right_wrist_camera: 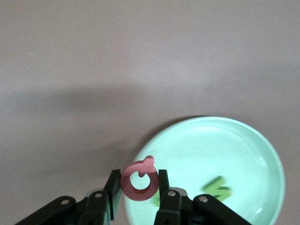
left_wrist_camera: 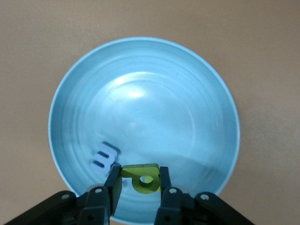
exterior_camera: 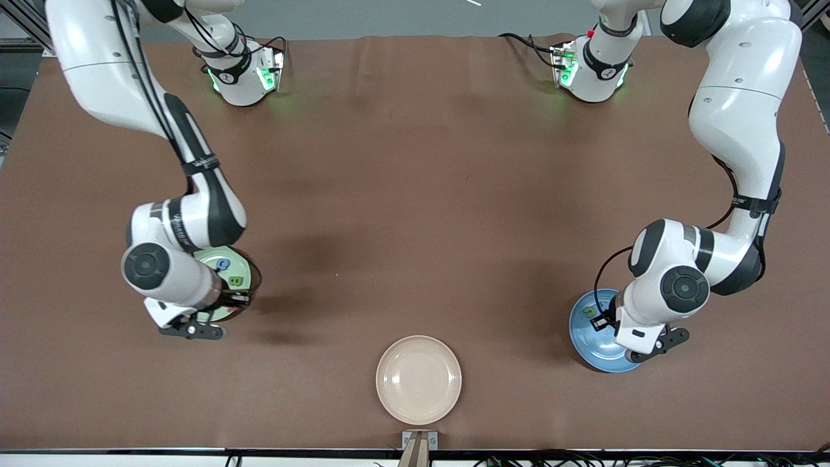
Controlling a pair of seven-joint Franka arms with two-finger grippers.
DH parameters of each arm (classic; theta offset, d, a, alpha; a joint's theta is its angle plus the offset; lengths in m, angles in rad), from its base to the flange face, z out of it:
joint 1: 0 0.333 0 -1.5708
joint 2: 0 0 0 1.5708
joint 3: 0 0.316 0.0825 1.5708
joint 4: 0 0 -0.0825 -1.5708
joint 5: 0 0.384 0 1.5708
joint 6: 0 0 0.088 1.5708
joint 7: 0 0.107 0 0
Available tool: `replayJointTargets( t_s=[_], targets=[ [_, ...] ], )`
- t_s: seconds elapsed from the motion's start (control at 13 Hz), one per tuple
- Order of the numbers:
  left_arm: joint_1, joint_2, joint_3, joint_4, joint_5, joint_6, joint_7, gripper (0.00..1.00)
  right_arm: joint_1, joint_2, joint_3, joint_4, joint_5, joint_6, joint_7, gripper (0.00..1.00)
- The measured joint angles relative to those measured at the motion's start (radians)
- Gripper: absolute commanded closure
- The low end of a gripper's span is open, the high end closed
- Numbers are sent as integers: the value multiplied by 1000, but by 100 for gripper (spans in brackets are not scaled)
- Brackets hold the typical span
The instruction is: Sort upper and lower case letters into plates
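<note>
My left gripper (left_wrist_camera: 139,172) is shut on a green letter (left_wrist_camera: 143,179) and holds it low over the blue plate (left_wrist_camera: 140,108), near its rim. A pale blue letter (left_wrist_camera: 105,157) lies in that plate beside it. My right gripper (right_wrist_camera: 138,177) is shut on the pinkish-red letter (right_wrist_camera: 139,182), held over the rim of the mint green plate (right_wrist_camera: 211,145). A green letter (right_wrist_camera: 216,190) lies in that plate. In the front view the mint plate (exterior_camera: 209,259) holds a blue letter (exterior_camera: 222,264) and a green one (exterior_camera: 236,280). The blue plate (exterior_camera: 593,347) sits under the left hand.
A cream-beige plate (exterior_camera: 419,379) stands near the front edge of the brown table, midway between the two arms. The mint plate is toward the right arm's end, the blue plate toward the left arm's end.
</note>
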Motion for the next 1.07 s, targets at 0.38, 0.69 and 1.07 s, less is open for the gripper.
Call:
replayJointTargets(
  t_s=[0.38, 0.69, 1.07],
  targets=[
    [26, 43, 2, -2, 0, 84, 35, 81, -74, -19, 1, -159, 0, 157, -83, 99],
    [26, 62, 2, -2, 0, 104, 35, 15, -85, -20, 1, -165, 0, 158, -83, 0],
    [25, 62, -2, 3, 0, 110, 35, 0, -96, -23, 1, -166, 0, 151, -88, 0]
  ],
)
